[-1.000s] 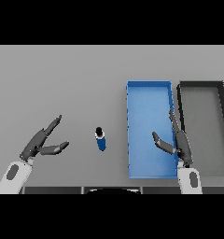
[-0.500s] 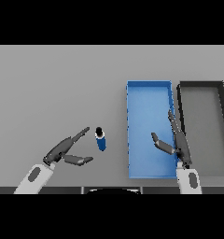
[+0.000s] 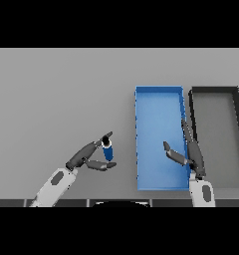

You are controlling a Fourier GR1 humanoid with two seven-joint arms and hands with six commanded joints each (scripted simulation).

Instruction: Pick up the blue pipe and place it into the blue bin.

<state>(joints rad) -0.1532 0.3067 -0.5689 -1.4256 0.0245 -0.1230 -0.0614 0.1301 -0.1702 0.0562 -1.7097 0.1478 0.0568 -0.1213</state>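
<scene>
1. Here the blue pipe (image 3: 107, 150) stands upright on the grey bench (image 3: 57, 94), left of the blue bin (image 3: 159, 94) and clear of its near wall.
2. The left hand (image 3: 87, 157) has its straight upper fingers reaching to the pipe's top and its thumb stretched out low beside the pipe's foot. The pipe sits in the gap between them, and nothing is curled round it, so I read the hand as open and not gripping.
3. The pipe appears to rest on the bench, so I judge the pick-up not yet done. What is left is closing on the pipe, lifting it, carrying it right over the bin wall and letting go.
4. The blue bin lies long and shallow, and nothing shows inside it.
5. The right hand (image 3: 190, 152) hangs over the bin's near right part, fingers straight and thumb spread, holding nothing.
6. Beyond, just right of the blue bin, sits a dark bin (image 3: 213, 90) with a grey floor.
</scene>
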